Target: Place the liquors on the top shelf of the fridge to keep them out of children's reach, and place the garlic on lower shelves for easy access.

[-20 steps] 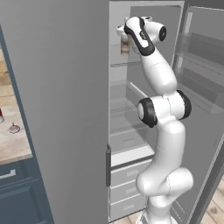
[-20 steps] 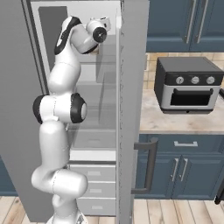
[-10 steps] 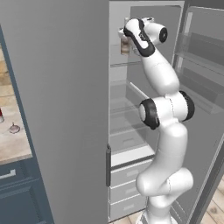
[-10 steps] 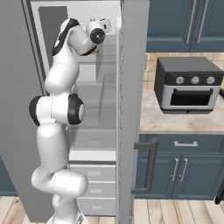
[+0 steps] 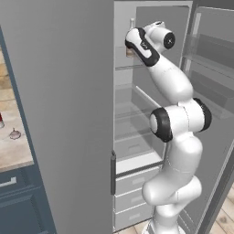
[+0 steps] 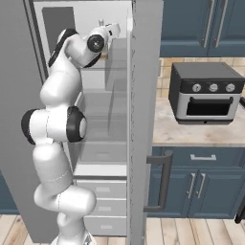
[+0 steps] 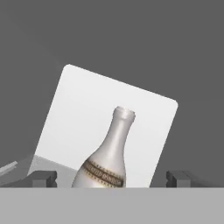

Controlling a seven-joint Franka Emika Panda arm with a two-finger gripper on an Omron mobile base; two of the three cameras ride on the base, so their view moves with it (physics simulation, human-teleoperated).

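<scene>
The greyish-brown liquor bottle (image 7: 107,157) with a pale label stands upright on the top shelf (image 5: 122,67) of the open grey fridge (image 5: 59,91). My gripper (image 7: 111,179) is open, its fingertips (image 7: 41,178) wide apart on either side of the bottle's body and not touching it. In the left base view the hand (image 5: 137,43) is at the top shelf, with the bottle's neck (image 5: 132,23) rising behind it. In the right base view the bottle's neck (image 6: 101,22) rises beside the hand. The garlic (image 5: 15,134) lies on the counter at the far left.
The fridge's right-hand door stands open beside the arm. Lower glass shelves (image 5: 130,112) and white drawers (image 5: 132,183) lie beneath. A toaster oven (image 6: 206,93) sits on the counter to the right, above dark blue cabinets (image 6: 198,184).
The arm's elbow has sunk a little and swung outward. The hand stays at the top shelf with its jaws wide, and the bottle has not moved.
</scene>
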